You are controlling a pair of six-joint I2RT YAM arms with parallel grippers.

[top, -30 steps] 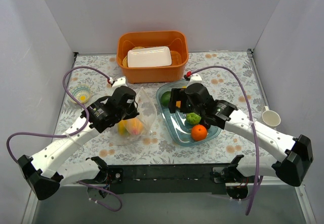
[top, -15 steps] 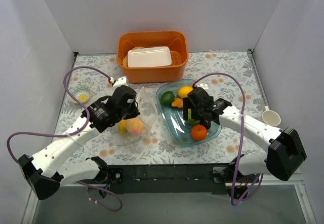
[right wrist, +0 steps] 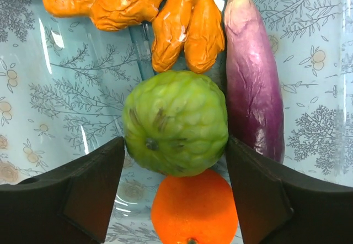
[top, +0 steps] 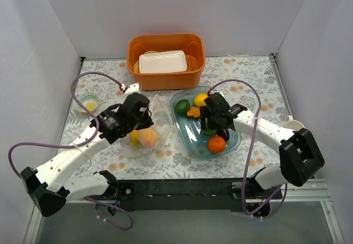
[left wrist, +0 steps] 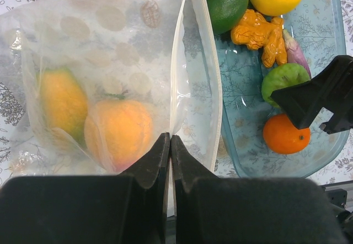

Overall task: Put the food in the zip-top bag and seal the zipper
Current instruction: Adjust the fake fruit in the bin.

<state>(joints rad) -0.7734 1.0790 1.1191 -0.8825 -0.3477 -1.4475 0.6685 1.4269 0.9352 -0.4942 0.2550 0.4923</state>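
The clear zip-top bag [top: 144,132] lies left of the blue tray [top: 190,143] and holds a yellow-green mango [left wrist: 60,103] and an orange-yellow fruit [left wrist: 118,133]. My left gripper [left wrist: 170,139] is shut on the bag's mouth at the whitish zipper strip [left wrist: 179,62]; it also shows in the top view [top: 140,120]. My right gripper [right wrist: 175,144] is open and low in the tray [right wrist: 71,100], with one jaw on each side of a bumpy green fruit [right wrist: 176,120]. Around it lie an orange [right wrist: 193,208], a purple eggplant [right wrist: 253,95] and an orange knobbly piece [right wrist: 149,6]. A lime [top: 182,107] and a lemon [top: 201,100] lie at the tray's far end.
An orange basket [top: 135,53] at the back holds a white tray [top: 162,62]. A small bowl [top: 88,102] stands at the left and a white cup [top: 295,127] at the right. White walls enclose three sides.
My right gripper has come down into the tray and now straddles the green fruit, with the arm folded closer in. My left gripper and the bag have not moved.
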